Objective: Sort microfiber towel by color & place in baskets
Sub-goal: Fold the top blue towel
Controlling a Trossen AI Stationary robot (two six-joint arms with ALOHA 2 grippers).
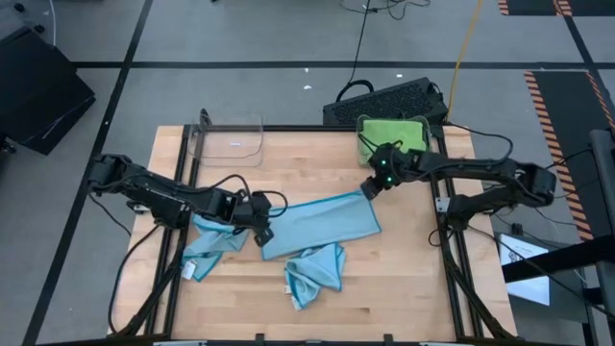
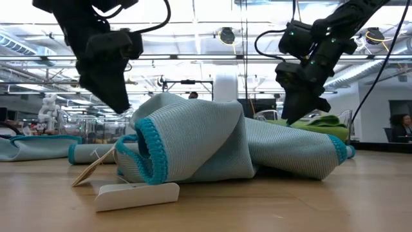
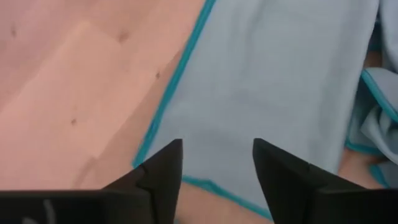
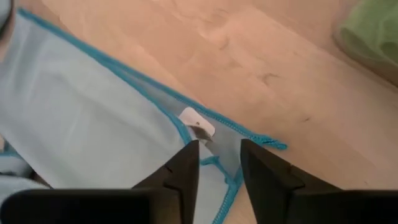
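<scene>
While no readable writing shows anywhere, a small white sewn-in label (image 4: 197,123) sits at the teal-stitched hem of the flat blue towel (image 1: 320,224), and a white hang tag (image 2: 136,194) lies on the wood at the front of the low view beside a bunched blue towel (image 2: 193,145); both look blank from here.

Left gripper (image 1: 261,231): just over the near-left corner of the flat blue towel, fingers (image 3: 163,174) spread apart, nothing between them, cloth lying below. Released.

Right gripper (image 1: 369,188): over the far-right corner of the same towel, by the label. Fingers (image 4: 184,169) slightly parted, towel edge showing in the gap; not clamped on it as far as I can see.

Towels: two more blue ones, crumpled — one near the left edge (image 1: 209,248), one toward the front centre (image 1: 314,272). Green towel (image 1: 392,136) fills the right basket (image 1: 423,123) at the far right corner. Clear left basket (image 1: 231,140) stands at the far left of the table, holding no towel that I can make out.

Surface: pale wooden tabletop (image 1: 317,163), dark metal frame around it. Black textured case or bag on the floor just beyond the green basket. Grey floor, orange-striped tape at right. Low view: open hall, ceiling lights, a seated person at far right.
</scene>
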